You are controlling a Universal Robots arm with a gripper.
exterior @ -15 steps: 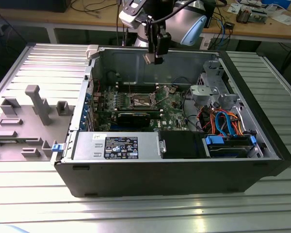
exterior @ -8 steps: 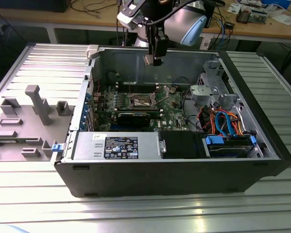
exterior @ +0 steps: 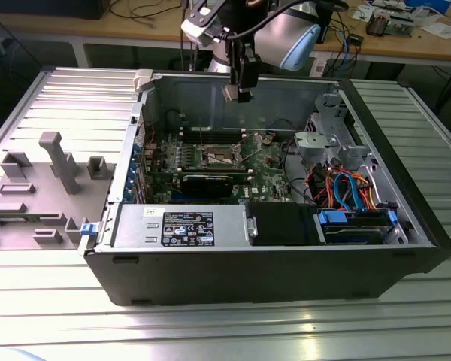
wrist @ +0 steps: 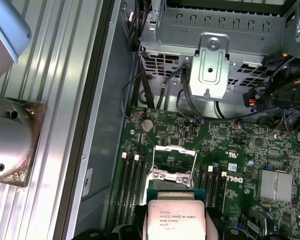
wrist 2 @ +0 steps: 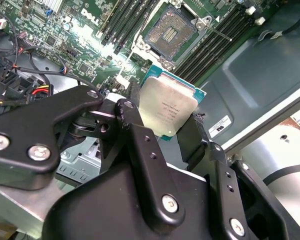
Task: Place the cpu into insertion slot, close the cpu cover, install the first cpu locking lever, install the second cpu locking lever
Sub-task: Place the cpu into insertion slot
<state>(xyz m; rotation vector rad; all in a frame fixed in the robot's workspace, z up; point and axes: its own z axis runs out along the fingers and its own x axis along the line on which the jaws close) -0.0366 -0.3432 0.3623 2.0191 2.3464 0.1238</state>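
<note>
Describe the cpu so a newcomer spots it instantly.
Find the open black computer case. Above its green motherboard, the end effector pinches the cpu: a small flat square with silver-grey top and green rim, unlike the dark insertion slot on the board.

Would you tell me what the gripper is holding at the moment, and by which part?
The gripper holds the small square cpu with a silver-grey metal top, pinched by two opposite side edges between its black fingers.

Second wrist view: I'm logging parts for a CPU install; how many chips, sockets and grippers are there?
Flat square silver-topped cpu: 1
Silver-framed square insertion slot: 1
Black metal gripper: 1
Total: 3
</note>
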